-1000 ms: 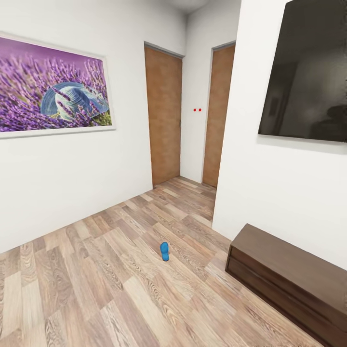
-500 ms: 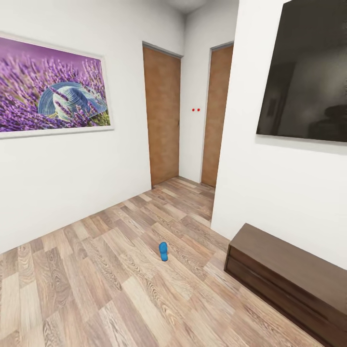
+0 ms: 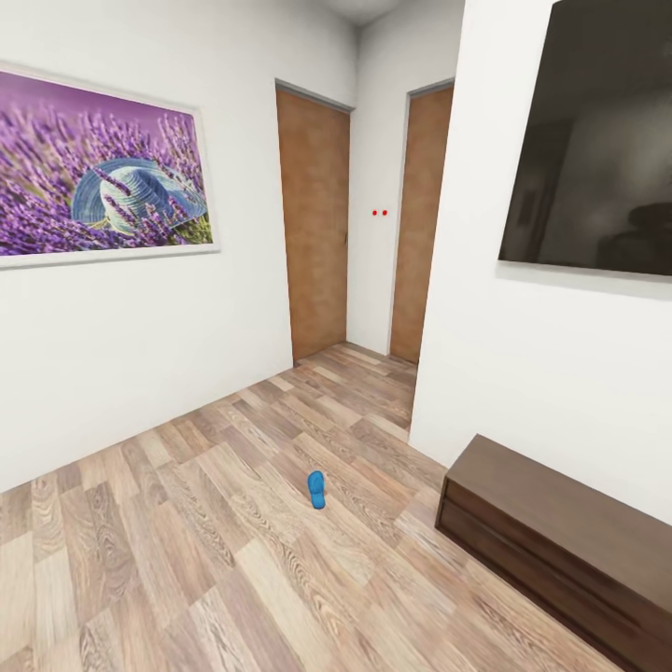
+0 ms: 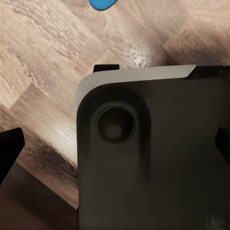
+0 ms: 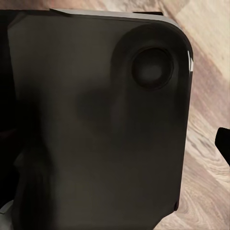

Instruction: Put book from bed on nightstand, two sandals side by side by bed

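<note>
So the robot's head camera is looking across the bedroom's wood-plank floor [image 3: 187,541], and one blue sandal [image 3: 317,488] is lying flat out on the open boards, toe end pointing roughly toward the two brown doors [image 3: 313,219]. It's sitting a bit off the near end of the long low dark bench cabinet [image 3: 560,537], not touching it. A lavender picture [image 3: 98,168] is hanging on the white wall across the floor from the cabinet, and a big black TV screen [image 3: 593,140] is hanging on the wall above the cabinet. In the left wrist view a bit of something blue [image 4: 102,4] is poking in at the edge over the floor, probably a sandal, and the dark robot base [image 4: 153,158] is blocking most of the rest. Honestly can't tell whether either claw is apart or together: dark finger tips are just peeking in at the edges of both wrist views
</note>
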You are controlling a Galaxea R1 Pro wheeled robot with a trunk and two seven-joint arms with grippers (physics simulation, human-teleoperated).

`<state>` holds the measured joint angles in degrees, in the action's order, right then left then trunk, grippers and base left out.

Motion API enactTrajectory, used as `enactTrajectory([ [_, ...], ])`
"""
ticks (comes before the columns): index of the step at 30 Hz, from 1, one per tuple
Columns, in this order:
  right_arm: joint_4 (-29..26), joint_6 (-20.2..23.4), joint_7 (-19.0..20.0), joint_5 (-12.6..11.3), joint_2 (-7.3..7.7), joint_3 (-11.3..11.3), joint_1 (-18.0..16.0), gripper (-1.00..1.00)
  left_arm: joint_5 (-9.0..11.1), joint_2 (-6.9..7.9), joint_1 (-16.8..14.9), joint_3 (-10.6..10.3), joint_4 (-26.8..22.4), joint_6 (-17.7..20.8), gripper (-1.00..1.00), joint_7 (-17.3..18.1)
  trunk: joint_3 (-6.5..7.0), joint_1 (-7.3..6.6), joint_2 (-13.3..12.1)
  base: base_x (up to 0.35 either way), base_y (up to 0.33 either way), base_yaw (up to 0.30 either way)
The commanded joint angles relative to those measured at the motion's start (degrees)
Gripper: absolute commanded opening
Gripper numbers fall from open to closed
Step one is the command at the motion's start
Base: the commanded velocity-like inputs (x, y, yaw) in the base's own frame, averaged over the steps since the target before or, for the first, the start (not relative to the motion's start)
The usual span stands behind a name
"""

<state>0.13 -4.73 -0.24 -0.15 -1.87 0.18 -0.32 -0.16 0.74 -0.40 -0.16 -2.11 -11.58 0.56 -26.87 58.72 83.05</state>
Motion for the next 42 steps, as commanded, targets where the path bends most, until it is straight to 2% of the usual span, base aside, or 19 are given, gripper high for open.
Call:
enactTrajectory([
  [1, 0.0, -0.2, 0.0, 0.0, 0.0, 0.0, 0.0, 1.0, 0.0, 0.0, 0.0, 0.0, 0.1, -0.2, 1.0, 0.1, -0.06, 0.0, 0.0, 0.039, 0.004, 0.0],
  [21, 0.1, -0.2, 0.0, 0.0, 0.03, 0.0, 0.0, 1.0, 0.0, -0.03, 0.0, 0.0, 0.0, -0.4, 1.0, 0.1, -0.06, 0.0, 0.0, 0.047, 0.031, -0.083],
  [42, 0.1, -0.2, 0.0, 0.0, 0.03, 0.0, 0.0, 1.0, 0.0, -0.03, 0.0, 0.0, 0.0, -0.4, 1.0, 0.1, -0.06, 0.0, 0.0, 0.036, 0.037, -0.018],
])
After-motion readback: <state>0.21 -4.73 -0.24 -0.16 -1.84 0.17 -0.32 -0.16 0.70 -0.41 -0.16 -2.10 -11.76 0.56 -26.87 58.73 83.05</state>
